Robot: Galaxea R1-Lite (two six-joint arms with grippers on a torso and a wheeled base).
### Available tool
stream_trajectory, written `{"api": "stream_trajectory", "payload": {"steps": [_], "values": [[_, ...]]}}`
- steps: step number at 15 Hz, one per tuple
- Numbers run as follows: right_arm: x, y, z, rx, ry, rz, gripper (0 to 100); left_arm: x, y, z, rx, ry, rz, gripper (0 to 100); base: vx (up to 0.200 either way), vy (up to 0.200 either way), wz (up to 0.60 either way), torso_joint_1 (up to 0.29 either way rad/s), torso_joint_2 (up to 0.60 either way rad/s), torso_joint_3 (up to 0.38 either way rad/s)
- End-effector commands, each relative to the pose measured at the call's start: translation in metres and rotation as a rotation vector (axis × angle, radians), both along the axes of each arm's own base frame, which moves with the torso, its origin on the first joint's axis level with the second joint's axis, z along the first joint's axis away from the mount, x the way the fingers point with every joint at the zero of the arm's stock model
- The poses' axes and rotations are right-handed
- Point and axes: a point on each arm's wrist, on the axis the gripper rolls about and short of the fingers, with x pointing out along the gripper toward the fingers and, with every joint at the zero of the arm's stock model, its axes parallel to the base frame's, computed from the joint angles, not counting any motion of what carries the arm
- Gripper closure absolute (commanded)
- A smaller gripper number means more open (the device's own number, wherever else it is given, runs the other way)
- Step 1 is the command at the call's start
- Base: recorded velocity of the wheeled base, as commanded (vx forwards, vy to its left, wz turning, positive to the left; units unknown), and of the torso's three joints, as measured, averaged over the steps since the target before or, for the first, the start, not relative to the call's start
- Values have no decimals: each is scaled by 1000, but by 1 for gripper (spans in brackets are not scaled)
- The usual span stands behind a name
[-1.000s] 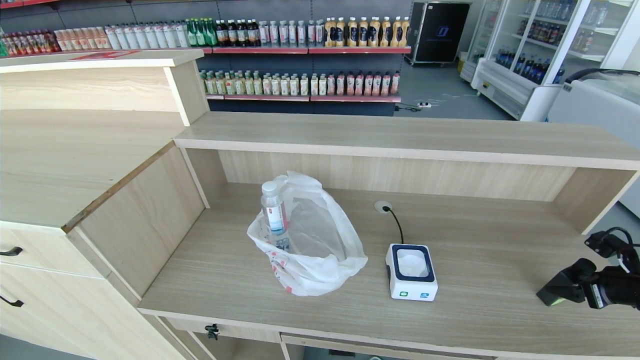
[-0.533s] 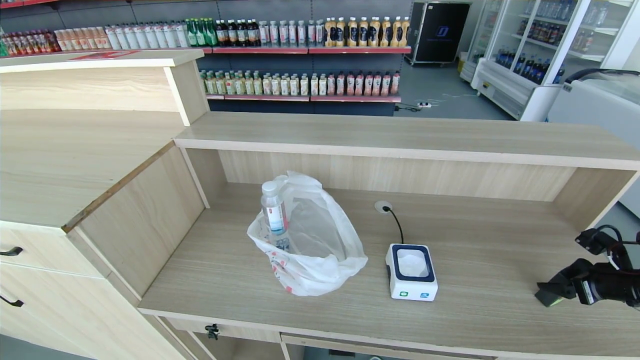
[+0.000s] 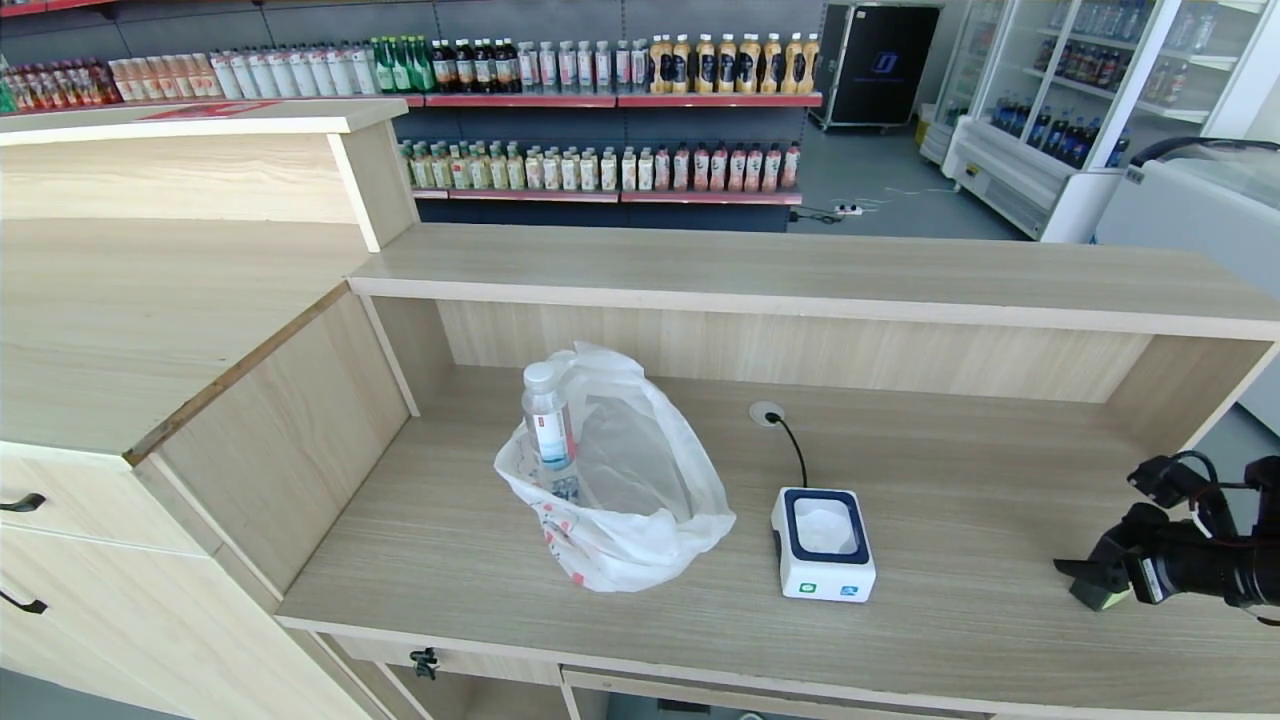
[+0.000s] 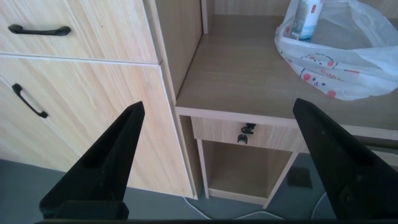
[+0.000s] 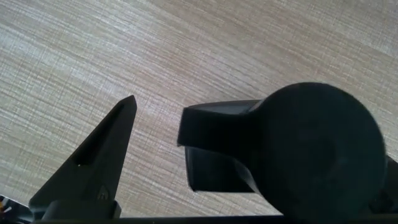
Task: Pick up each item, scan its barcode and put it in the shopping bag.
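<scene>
A white plastic shopping bag [image 3: 620, 500] stands open on the wooden counter [image 3: 1000, 480], with a clear water bottle [image 3: 548, 425] upright inside it. The white barcode scanner [image 3: 822, 545] sits just right of the bag. My right gripper [image 3: 1085, 580] hovers low over the counter near its right end, well right of the scanner. In the right wrist view a dark rounded shape [image 5: 311, 149] sits close over the wood grain. My left gripper [image 4: 217, 106] hangs open and empty above counter height, off the front left corner, with the bag [image 4: 348, 56] and the bottle [image 4: 305, 18] beyond it.
A raised ledge [image 3: 800, 270] and side walls enclose the counter at the back and both ends. The scanner's cable [image 3: 792, 445] runs to a hole in the counter. Cabinet drawers with black handles [image 4: 37, 29] stand to the left. Drink shelves line the room behind.
My right gripper has slid a little to the left along the counter, toward the scanner. The bag, bottle and scanner have not moved.
</scene>
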Motion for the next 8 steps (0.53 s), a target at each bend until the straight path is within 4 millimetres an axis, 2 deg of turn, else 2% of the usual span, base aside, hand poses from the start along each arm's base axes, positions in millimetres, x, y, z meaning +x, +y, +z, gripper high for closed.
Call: {"api": "stream_trajectory", "payload": {"steps": [1,6,7,8], "values": [[4,6,-6,10,12,21,0,0,0,0,0,0,1,0,0,0,0,0,0,0],[5,10,-3,41,-13,58,0,0,0,0,0,0,1,0,0,0,0,0,0,0],[5,10,-2,43,-16,59,100,0,0,0,0,0,1,0,0,0,0,0,0,0],[5,10,-1,41,-19,60,100,0,0,0,0,1,1,0,0,0,0,0,0,0]]}}
